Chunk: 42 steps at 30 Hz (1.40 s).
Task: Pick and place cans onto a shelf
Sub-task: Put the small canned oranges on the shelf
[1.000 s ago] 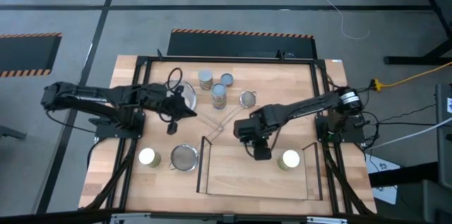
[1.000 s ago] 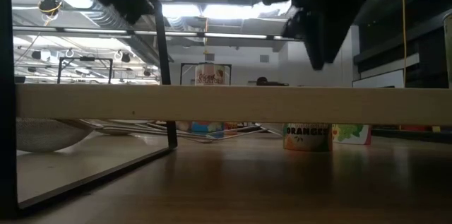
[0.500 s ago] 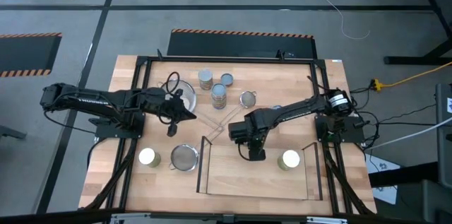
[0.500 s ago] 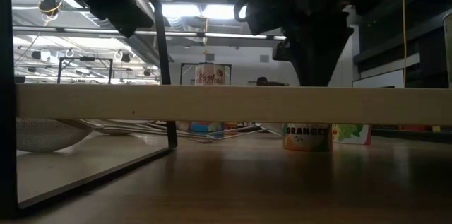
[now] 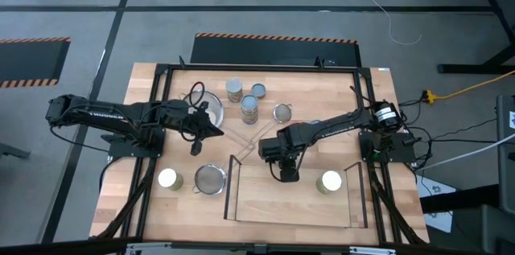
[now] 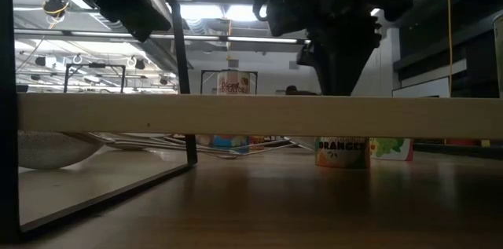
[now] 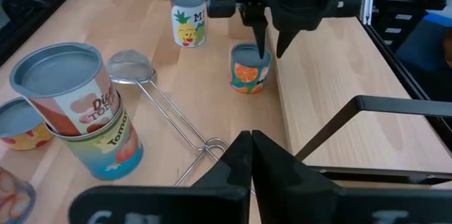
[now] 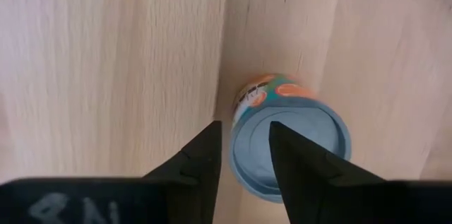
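Observation:
An orange-labelled can [image 8: 289, 146] with a blue-grey top stands on the table against the far edge of the shelf [image 5: 265, 203], a raised light-wood board with black rails. My right gripper [image 8: 244, 126] is open and points down just above this can. One finger is over the can's top and the other over the shelf's edge; in the left wrist view the right gripper [image 7: 270, 46] shows above the can [image 7: 248, 72]. Another can [image 5: 330, 181] stands on the shelf. My left gripper [image 5: 211, 129] hovers shut at the table's left.
Far of centre stand two stacked cans [image 7: 67, 90] and single cans [image 5: 233, 90], [image 5: 258, 90]. A pineapple-labelled can [image 7: 187, 19] stands beyond the orange one. One can [image 5: 169, 178] is at near left, beside a strainer [image 5: 211, 178]. A second strainer [image 5: 282, 113] and a third [image 5: 205, 106] are nearby.
My right gripper has moved a little toward the table's left edge and sunk toward the orange-labelled can. Its fingers stay open.

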Tool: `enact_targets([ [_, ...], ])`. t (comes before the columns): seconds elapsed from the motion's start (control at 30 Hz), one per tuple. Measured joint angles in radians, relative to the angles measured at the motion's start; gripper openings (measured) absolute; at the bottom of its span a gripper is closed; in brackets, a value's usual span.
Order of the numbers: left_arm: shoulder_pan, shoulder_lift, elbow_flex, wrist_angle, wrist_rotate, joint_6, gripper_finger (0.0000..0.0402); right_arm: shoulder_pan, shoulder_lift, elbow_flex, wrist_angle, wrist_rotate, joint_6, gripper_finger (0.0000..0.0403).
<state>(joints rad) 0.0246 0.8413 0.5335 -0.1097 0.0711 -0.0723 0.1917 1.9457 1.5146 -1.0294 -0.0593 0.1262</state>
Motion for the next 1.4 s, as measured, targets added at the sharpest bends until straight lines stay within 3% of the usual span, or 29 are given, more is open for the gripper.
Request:
enact_targets([
  [0.87,0.0,0.0,0.0,-0.004,0.0,0.0,0.0,0.0,0.047,-0.001,0.008,-0.002,0.053,0.012],
  [1.03,0.0,0.0,0.0,-0.005,0.0,0.0,0.0,0.0,0.048,-0.001,0.005,0.017,0.056,0.0098],
  [1.3,0.0,0.0,0.0,-0.004,0.001,0.0,0.0,0.0,0.048,-0.001,0.002,0.025,0.056,0.002],
  [1.4,0.0,0.0,0.0,-0.004,0.001,0.0,0.0,0.0,0.047,0.0,0.002,0.027,0.054,0.001],
])
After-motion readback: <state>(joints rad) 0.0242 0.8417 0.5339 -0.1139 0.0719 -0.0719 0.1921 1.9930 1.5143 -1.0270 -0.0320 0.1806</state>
